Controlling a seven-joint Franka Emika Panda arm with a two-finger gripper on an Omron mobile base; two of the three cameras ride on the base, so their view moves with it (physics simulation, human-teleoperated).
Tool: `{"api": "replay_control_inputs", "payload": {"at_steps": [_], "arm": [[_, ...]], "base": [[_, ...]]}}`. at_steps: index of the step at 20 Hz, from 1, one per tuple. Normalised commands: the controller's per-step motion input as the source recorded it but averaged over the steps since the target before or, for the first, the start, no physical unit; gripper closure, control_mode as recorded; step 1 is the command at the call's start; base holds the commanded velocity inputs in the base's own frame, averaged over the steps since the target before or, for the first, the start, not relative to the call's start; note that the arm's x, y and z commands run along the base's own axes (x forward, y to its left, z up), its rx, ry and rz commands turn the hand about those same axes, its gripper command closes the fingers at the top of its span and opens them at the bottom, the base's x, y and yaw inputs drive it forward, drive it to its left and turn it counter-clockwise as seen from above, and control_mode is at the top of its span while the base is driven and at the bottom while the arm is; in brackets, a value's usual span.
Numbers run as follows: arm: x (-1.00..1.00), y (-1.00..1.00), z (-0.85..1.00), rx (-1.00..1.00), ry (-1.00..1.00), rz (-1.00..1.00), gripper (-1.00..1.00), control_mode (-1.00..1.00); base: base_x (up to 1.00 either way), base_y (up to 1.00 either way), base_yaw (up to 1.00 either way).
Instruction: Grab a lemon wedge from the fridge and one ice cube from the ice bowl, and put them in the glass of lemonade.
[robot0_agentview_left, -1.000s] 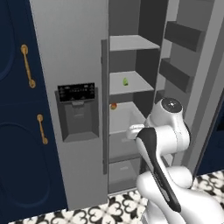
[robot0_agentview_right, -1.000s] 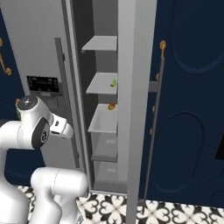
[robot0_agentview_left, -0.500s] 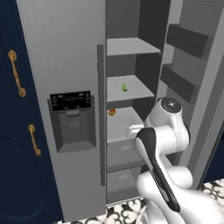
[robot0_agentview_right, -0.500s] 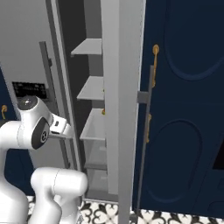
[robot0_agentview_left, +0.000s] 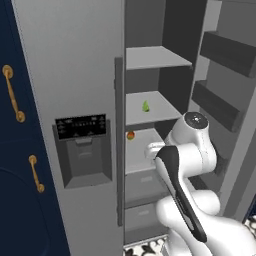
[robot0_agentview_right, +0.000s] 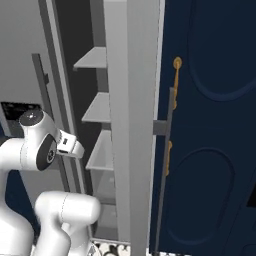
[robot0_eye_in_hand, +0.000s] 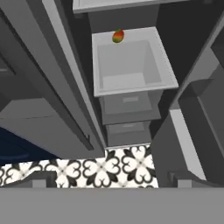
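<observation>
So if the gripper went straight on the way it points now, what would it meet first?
Probably the open white drawer low in the fridge, or the drawer fronts just beneath it; the hand view centres there. The red-and-green fruit sits off that line. Depth is unclear.

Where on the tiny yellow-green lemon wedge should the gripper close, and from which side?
Probably across the narrow flanks of the tiny yellow-green lemon wedge, coming in from the open front of the silver-grey fridge. It lies on a middle shelf with another shelf close above, so a straight drop looks blocked. Finer shape is too small to judge.
</observation>
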Motion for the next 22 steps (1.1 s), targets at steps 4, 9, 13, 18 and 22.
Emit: {"api": "replay_control_inputs", "payload": {"at_steps": [4,9,13,18,22], "arm": [[0.00,0.00,0.00,0.00,0.00,0.00,-1.00,1.00],[0.04,-0.05,0.00,0.00,0.00,0.00,-1.00,-1.00],[0.34,-0.29,0.00,0.00,0.00,0.00,-1.00,-1.00],[0.55,-0.23,0.00,0.00,-0.04,0.00,-1.00,-1.00],[0.47,-0.28,0.00,0.00,-0.01,0.00,-1.00,-1.00]], "base": [[0.48,0.00,0.00],[0.20,-0.10,0.00],[0.00,0.00,0.00],[0.00,0.00,0.00],[0.00,0.00,0.00]]}}
